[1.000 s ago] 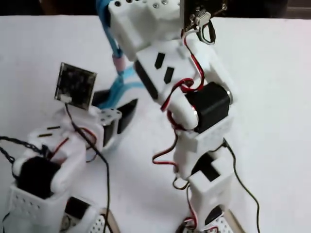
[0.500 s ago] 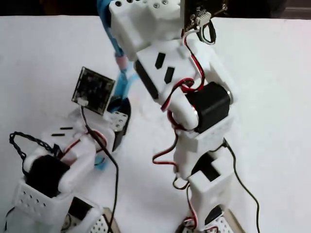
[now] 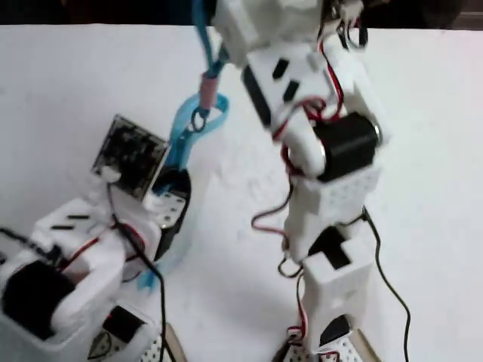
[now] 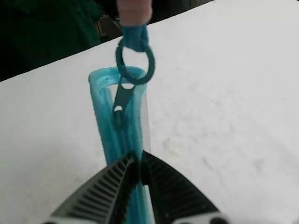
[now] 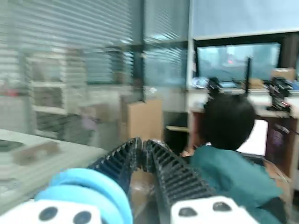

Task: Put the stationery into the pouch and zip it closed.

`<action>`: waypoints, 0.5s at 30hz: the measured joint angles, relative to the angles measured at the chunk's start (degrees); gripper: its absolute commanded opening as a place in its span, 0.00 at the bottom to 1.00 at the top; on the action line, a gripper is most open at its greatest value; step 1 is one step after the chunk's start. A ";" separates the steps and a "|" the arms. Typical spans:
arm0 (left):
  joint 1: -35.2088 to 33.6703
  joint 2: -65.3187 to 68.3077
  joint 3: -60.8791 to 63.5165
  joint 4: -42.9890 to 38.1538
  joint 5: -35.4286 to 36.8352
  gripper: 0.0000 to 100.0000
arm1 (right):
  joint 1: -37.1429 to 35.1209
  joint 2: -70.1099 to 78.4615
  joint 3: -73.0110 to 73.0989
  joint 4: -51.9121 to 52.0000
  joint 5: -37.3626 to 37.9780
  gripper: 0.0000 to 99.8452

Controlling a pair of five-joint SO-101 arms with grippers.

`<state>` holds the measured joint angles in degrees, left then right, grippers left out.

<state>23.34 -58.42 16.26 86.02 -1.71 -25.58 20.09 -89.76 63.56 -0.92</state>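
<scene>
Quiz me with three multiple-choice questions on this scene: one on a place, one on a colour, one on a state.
1. The round blue ring is linked to: A the metal zipper pull; B a pen; C a hook.
2. The small bead above the ring is: A green; B pink; C black.
3. The left gripper is: A wide open; B shut on the blue zippered pouch; C shut on the bead.
Answers: 1A, the ring threads the pull's end; 2B, it shows pink; 3B, the jaws pinch the pouch's zipper edge.
</scene>
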 measured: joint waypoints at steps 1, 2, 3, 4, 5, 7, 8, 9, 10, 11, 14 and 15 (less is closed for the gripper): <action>0.00 0.00 -1.85 1.67 0.00 0.02 | 1.49 1.49 0.09 -1.05 0.00 0.02; 0.00 0.00 -3.78 3.43 0.00 0.02 | 3.08 2.81 0.09 -2.20 0.00 0.02; 0.18 0.00 -5.98 5.27 0.00 0.02 | 4.48 4.48 0.09 -3.08 0.00 0.02; 0.70 0.00 -8.26 7.03 0.00 0.02 | 5.71 6.07 0.09 -3.96 0.00 0.02; 1.49 0.00 -10.73 8.97 0.00 0.02 | 6.86 7.82 0.09 -4.75 -0.09 0.02; 2.99 0.00 -15.91 13.01 0.00 0.02 | 8.62 11.34 0.18 -6.24 -1.58 0.02; 3.96 0.00 -18.46 14.51 0.00 0.02 | 9.49 13.10 0.18 -7.12 -2.37 0.02; 4.57 -0.26 -20.66 15.30 0.00 0.02 | 10.37 15.03 0.18 -7.91 -2.81 0.02; 4.84 -0.62 -22.59 15.82 0.00 0.02 | 11.34 16.88 0.18 -8.79 -3.16 0.02; 4.92 -1.23 -24.26 16.09 0.00 0.02 | 12.22 18.64 0.18 -9.58 -3.43 0.02; 5.45 -3.08 -27.43 16.26 0.70 0.02 | 14.77 24.00 0.18 -11.60 -3.52 0.02; 5.54 -3.60 -27.87 16.26 0.97 0.02 | 15.56 25.67 0.18 -12.40 -3.52 0.02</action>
<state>28.88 -62.02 -11.60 102.29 -0.75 -10.02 45.76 -89.58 51.16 -4.44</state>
